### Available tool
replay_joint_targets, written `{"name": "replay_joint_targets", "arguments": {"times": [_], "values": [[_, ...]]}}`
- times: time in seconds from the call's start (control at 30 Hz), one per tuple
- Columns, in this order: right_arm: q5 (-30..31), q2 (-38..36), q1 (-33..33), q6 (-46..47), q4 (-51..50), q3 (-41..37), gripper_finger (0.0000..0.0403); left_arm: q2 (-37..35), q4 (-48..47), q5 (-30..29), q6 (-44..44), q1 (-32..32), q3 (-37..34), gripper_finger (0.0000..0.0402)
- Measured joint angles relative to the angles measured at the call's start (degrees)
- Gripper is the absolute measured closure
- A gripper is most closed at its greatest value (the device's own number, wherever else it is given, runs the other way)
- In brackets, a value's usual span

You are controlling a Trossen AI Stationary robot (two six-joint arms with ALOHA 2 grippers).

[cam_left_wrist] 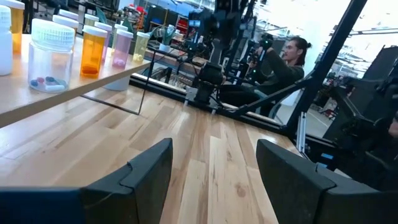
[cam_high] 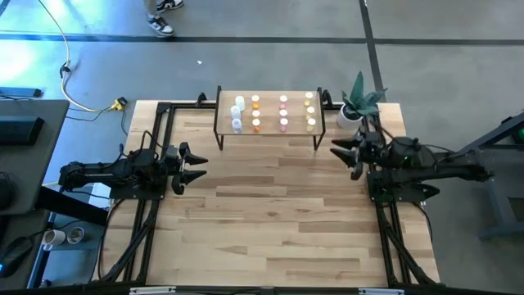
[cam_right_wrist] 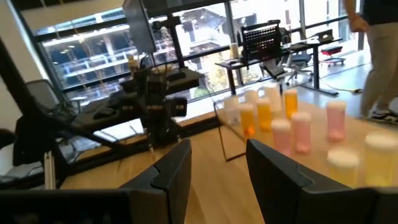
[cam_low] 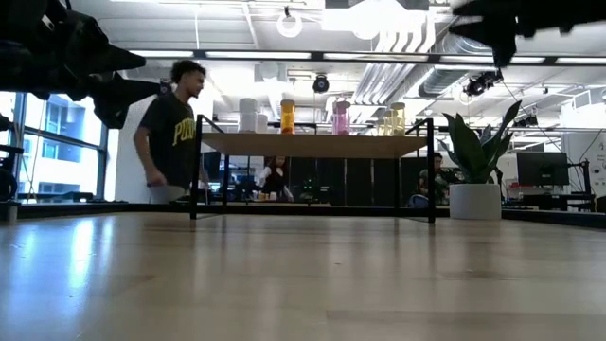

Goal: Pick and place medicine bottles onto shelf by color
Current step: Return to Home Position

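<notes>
Wood shelf (cam_high: 270, 123), translucent plastic bottles (cam_left_wrist: 94, 50)

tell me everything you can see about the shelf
The shelf is a low rectangular riser: a light wood top board on thin black metal legs. It stands level near the table's far edge, a potted plant beside one end. Medicine bottles stand upright on it, grouped by colour: clear, orange, pink, yellow. Nothing else touches it.

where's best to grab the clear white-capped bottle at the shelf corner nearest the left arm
Grip the clear plastic white-capped bottle round its straight body, just below the cap. It stands upright at the light wood shelf's edge facing the open left pincer, with an orange bottle close beside it, so come in level from the tabletop side.
</notes>
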Motion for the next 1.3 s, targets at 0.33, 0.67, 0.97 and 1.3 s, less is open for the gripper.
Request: {"name": "replay_joint_targets", "arguments": {"times": [0.33,0.67,0.97,1.3], "values": [[0.0,-15.2,0.6,3.1,1.5,-14.3,0.0257,0.0,0.0,0.0,0.0,0.0,0.0,0.0179],[0.6,-20.2,0.6,3.9,0.2,-19.9,0.0257,0.0,0.0,0.0,0.0,0.0,0.0,0.0179],[6.9,-20.1,0.5,5.9,0.1,-21.1,0.0257,0.0,0.0,0.0,0.0,0.0,0.0,0.0179],[5.8,-20.1,0.5,4.4,0.0,-21.1,0.0257,0.0,0.0,0.0,0.0,0.0,0.0,0.0179]]}}
